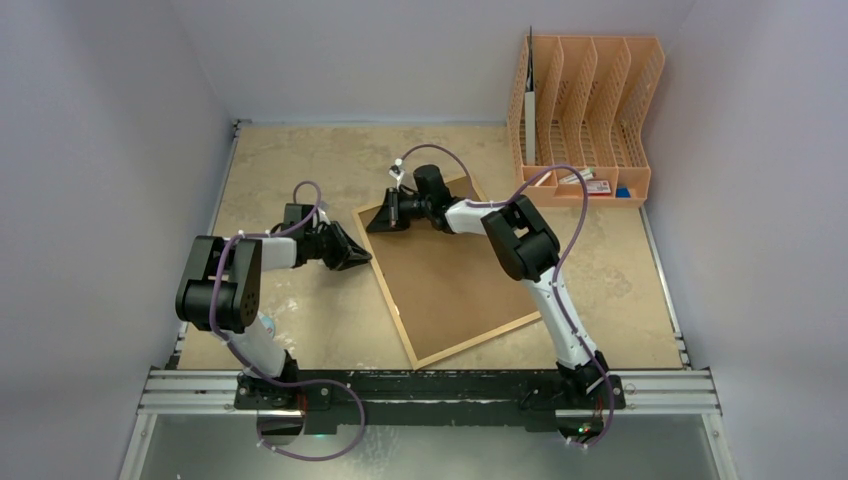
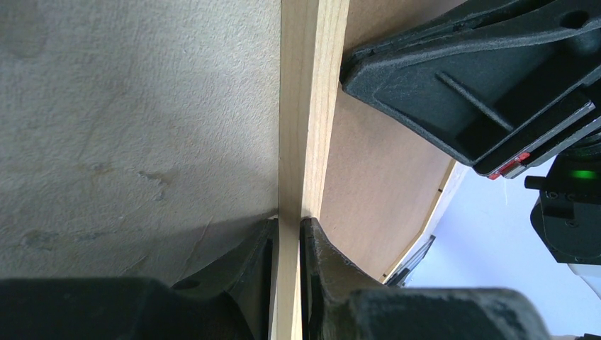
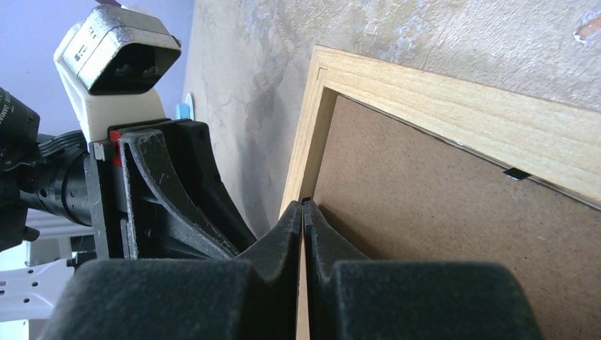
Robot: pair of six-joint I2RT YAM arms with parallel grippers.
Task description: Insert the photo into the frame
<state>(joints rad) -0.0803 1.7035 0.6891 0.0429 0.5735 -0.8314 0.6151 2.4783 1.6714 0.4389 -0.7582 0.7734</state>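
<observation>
The frame [image 1: 450, 280] lies face down on the table, its brown fibreboard back [image 3: 439, 234] up inside a thin light-wood border [image 2: 305, 106]. My left gripper [image 2: 289, 223] is shut on the border of the frame's left side, one finger on each face of the wood; from above it sits at that edge [image 1: 362, 258]. My right gripper [image 3: 303, 205] is shut, its tips pressed together where the back meets the border, near the far left corner [image 1: 372, 222]. Whether anything thin is pinched there I cannot tell. The photo is out of view.
An orange plastic file organiser [image 1: 585, 115] stands at the back right with small items at its base. A small dark tab [image 3: 517, 173] sits on the frame's far inner edge. The arms' mounting rail [image 1: 430, 390] runs along the near edge. Both grippers are close together.
</observation>
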